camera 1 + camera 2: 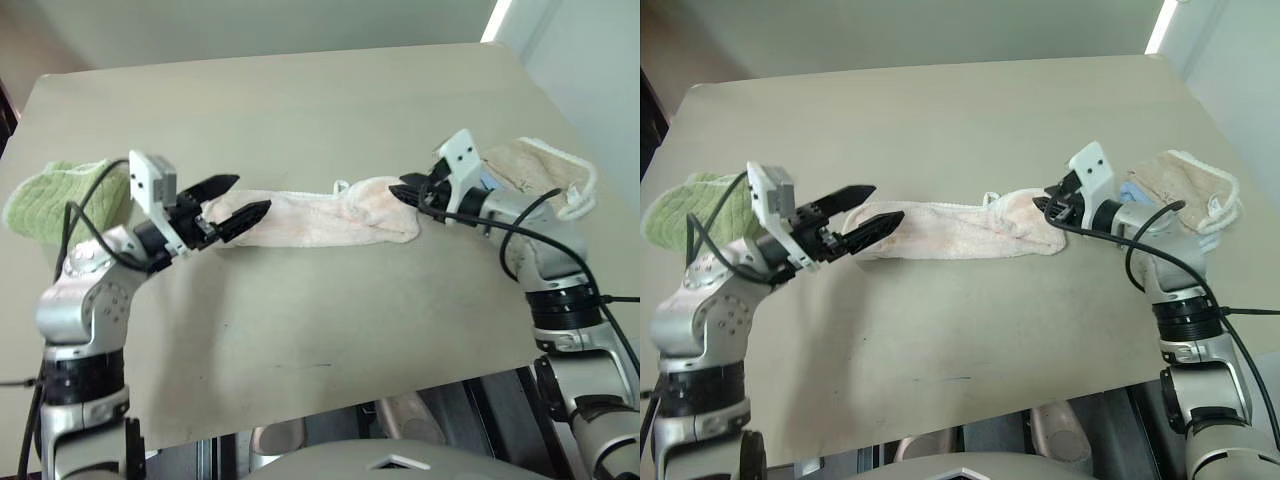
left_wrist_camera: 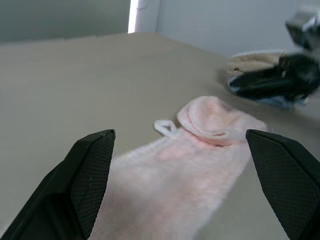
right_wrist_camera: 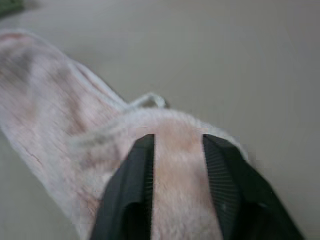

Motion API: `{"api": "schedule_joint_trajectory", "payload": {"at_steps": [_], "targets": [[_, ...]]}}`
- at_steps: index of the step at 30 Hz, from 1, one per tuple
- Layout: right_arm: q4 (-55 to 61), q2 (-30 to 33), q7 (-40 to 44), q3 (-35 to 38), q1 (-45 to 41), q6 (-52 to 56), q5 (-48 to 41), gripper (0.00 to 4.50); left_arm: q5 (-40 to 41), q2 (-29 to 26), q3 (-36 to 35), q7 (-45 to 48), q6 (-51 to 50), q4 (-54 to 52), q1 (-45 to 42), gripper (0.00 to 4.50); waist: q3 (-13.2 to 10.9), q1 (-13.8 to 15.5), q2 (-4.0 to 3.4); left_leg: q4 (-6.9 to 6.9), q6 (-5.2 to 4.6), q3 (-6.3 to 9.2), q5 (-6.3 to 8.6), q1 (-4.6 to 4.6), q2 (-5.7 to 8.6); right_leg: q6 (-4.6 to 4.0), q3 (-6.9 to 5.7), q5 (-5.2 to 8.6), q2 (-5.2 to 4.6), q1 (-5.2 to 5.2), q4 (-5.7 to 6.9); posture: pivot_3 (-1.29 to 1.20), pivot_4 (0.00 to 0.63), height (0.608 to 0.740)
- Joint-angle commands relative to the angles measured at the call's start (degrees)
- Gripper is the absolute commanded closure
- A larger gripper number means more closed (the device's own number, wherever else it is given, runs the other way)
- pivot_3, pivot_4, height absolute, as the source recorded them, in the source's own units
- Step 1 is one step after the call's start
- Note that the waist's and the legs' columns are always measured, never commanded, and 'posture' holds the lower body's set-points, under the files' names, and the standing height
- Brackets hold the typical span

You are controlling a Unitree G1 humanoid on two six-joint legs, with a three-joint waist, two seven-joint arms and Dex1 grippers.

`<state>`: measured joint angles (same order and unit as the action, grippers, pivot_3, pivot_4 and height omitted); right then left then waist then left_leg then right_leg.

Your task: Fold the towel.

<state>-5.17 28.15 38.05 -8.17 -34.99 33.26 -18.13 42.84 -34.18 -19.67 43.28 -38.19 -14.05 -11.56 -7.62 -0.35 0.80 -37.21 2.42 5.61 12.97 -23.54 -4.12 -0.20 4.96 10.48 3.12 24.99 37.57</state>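
Note:
The towel [image 1: 320, 215] lies as a long, narrow pale pink strip across the middle of the table [image 1: 300, 110], its small white loop [image 1: 341, 185] on the far edge. My left gripper [image 1: 250, 197] stands open at the strip's left end, one finger above the cloth and one beside it. In the left wrist view the towel [image 2: 185, 170] stretches away between the wide-apart fingers [image 2: 90, 170]. My right gripper [image 1: 402, 192] is at the bunched right end. In the right wrist view its fingers [image 3: 135, 175] are still apart over the towel [image 3: 50, 100].
A green waffle towel [image 1: 55, 195] lies at the table's left edge, behind my left arm. A beige towel [image 1: 540, 165] on a light blue one [image 1: 490, 182] lies at the right edge, behind my right gripper. The table's front edge [image 1: 330, 400] runs close below.

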Motion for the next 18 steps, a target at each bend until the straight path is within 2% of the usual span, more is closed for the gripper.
{"api": "schedule_joint_trajectory", "payload": {"at_steps": [1, 4, 7, 9, 14, 18], "targets": [[-6.0, -2.0, 3.1, -2.1, 0.2, -7.4, 3.1, 4.37, 11.7, 3.4, -6.4, -9.4, -7.1, -8.3, 4.5, 0.0, 0.0, 0.0, 0.0, 0.03, 0.0, -0.04, 0.0, 0.11, 0.01, 0.0, 0.01, 0.02, 0.01, -0.09, -0.01, 0.0, 0.15, 0.74], [-12.3, -3.6, 4.4, -4.2, 0.1, -11.6, 6.3, 4.47, 20.2, 7.3, -10.0, -19.1, -10.0, -12.9, 8.5, 0.0, 0.0, 0.1, -0.01, 0.06, 0.01, -0.1, 0.0, 0.29, -0.02, -0.06, 0.01, 0.09, 0.0, -0.26, -0.01, 0.0, 0.15, 0.74], [-16.1, -4.5, 5.1, -5.5, -0.2, -14.5, 9.0, 4.47, 24.3, 10.0, -11.0, -28.6, -10.9, -15.9, 11.5, 0.0, 0.0, 0.3, -0.02, 0.11, 0.01, -0.15, 0.0, 0.59, -0.02, -0.57, 0.02, 0.44, -0.01, -0.54, -0.01, 0.0, 0.15, 0.74], [-17.1, -5.0, 5.3, -4.9, -0.4, -15.7, 9.6, 4.47, 26.8, 11.8, -11.0, -35.5, -11.1, -17.8, 14.0, 0.0, 0.0, 0.4, -0.01, 0.12, 0.01, -0.16, 0.01, 0.89, -0.02, -0.61, 0.03, 0.49, -0.01, -0.87, -0.02, 0.0, 0.15, 0.74], [-13.2, -5.5, 6.2, -0.5, -1.7, -17.7, 6.9, 4.47, 32.5, 15.3, -8.9, -48.9, -10.4, -21.5, 19.6, 0.0, 0.0, 0.4, -0.05, 0.2, 0.18, -0.19, 0.12, 1.56, 0.18, -0.61, 0.11, 0.63, 0.01, -1.5, -0.07, 0.0, 0.15, 0.74], [-7.6, -5.2, 6.9, 4.3, -3.5, -17.8, 3.0, 4.47, 40.8, 22.9, -9.6, -65.7, -3.6, -19.2, 18.5, 0.0, -0.1, 0.5, -0.2, 0.18, 0.48, -0.26, 0.13, 1.6, 0.36, -0.6, 0.1, 0.69, 0.04, -1.57, -0.07, 0.0, 0.15, 0.74]]}}
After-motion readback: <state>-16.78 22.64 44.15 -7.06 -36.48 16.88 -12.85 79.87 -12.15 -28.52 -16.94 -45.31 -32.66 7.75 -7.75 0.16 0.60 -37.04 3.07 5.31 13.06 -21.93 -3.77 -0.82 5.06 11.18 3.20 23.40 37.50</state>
